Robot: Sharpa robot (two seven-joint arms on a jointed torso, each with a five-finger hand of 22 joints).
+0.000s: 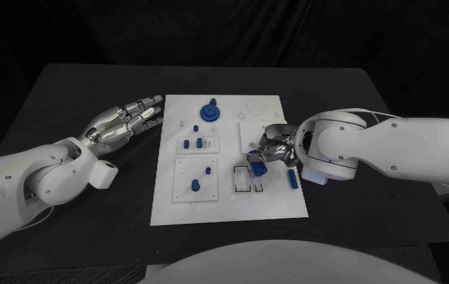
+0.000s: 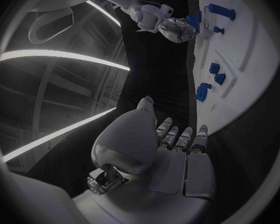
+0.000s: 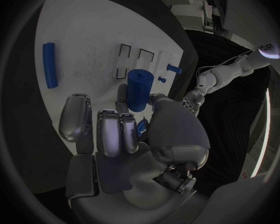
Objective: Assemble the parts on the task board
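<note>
Holding a blue cylinder point(image 3: 139, 89) between thumb and fingers, the right hand point(image 1: 273, 149) is hovering over the right half of the white task board point(image 1: 271, 206), just above a black-outlined slot point(image 1: 242, 179). In the right wrist view the cylinder's long axis is running out along the fingers point(image 3: 109, 132), its free end pointing toward the two black bracket outlines point(image 3: 135, 62) on the board. Whether it is touching the board, I cannot tell.

Lying flat just beside the right hand, near the board's right edge, is a blue bar point(image 1: 292, 178), its long axis running roughly toward and away from the robot. A large blue round part point(image 1: 211, 111) is standing at the far side of the board, with small blue pieces point(image 1: 193, 144) in a raised panel below it and another blue piece point(image 1: 194, 185) in the nearer left panel. The right forearm is covering the board's right edge.

The left hand point(image 1: 126, 122) is hanging open over the black table point(image 1: 84, 89), off the board's left edge, fingers straight and a little apart, pointing toward the far corner, holding nothing. Nothing is lying between it and the board.
</note>
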